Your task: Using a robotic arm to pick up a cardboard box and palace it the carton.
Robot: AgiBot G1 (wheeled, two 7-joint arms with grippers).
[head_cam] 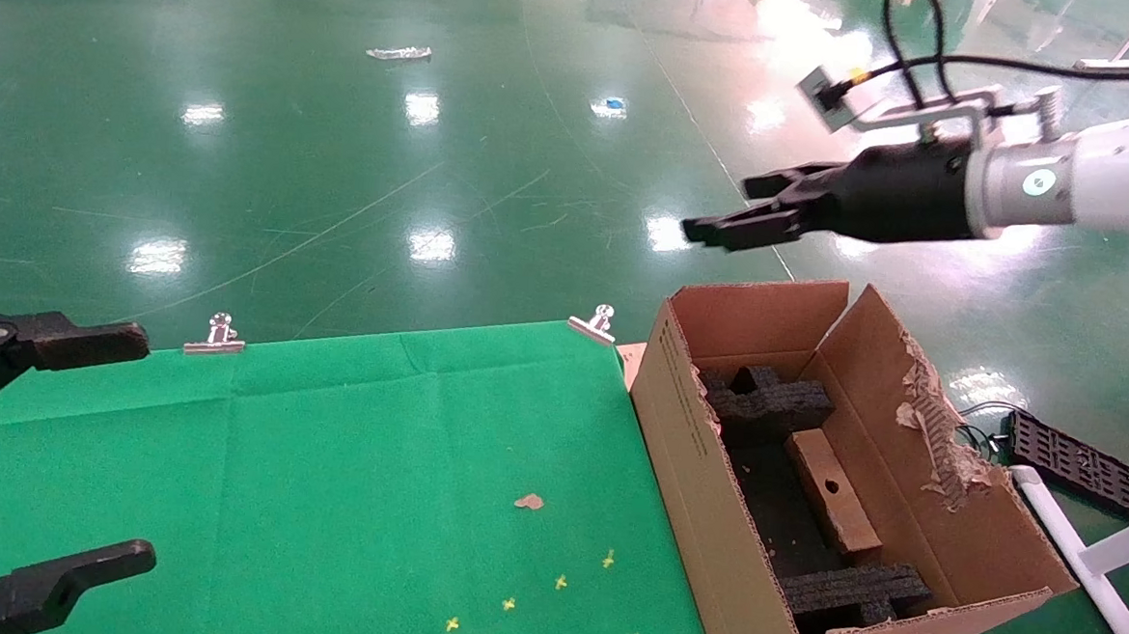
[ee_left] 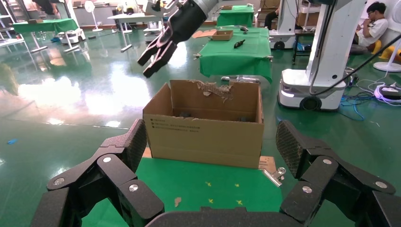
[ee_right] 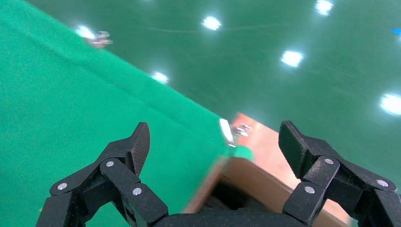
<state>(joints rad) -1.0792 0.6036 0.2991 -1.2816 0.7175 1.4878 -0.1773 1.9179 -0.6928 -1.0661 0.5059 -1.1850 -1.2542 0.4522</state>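
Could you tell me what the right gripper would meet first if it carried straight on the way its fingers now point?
Probably nothing nearby: the right gripper, open and empty, hangs above the carton, pointing out over the green cloth and floor. Depth is uncertain.

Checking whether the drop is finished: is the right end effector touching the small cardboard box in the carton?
Apart. The head view shows the right end effector open, high above the carton, with green floor between it and the cardboard box lying inside.

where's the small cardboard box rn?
Head view, right side: the cardboard box lies inside the carton, between two black foam inserts, released; right end effector hovers above.
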